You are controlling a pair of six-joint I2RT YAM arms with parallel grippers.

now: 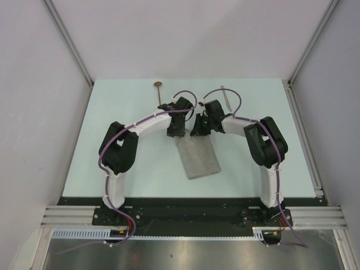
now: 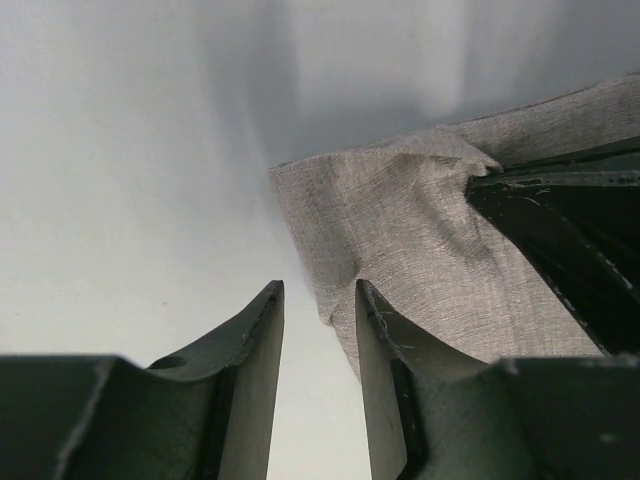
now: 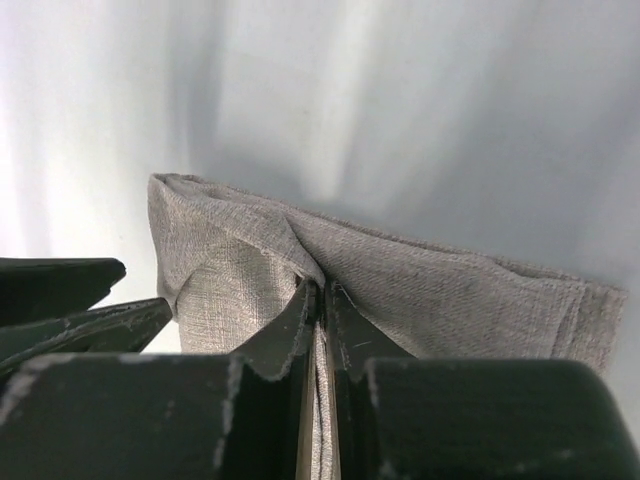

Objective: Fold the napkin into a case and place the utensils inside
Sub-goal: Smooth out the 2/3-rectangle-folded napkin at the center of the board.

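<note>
The grey-beige napkin [image 1: 197, 156] lies folded into a broad rectangle in the middle of the table. My right gripper [image 1: 198, 133] is shut on its far edge, with cloth pinched between the fingers in the right wrist view [image 3: 322, 300]. My left gripper [image 1: 174, 133] is open at the napkin's far left corner, and its jaws stand apart with the cloth edge [image 2: 340, 310] just at the right finger. The spoon [image 1: 159, 90] with its copper-brown bowl lies at the far edge. The silver-grey knife [image 1: 226, 100] lies to its right, partly hidden by the right arm.
The pale table [image 1: 112, 112] is bounded by white walls left, right and behind. A black rail [image 1: 185, 201] runs along the near edge at the arm bases. Purple cables loop over both arms.
</note>
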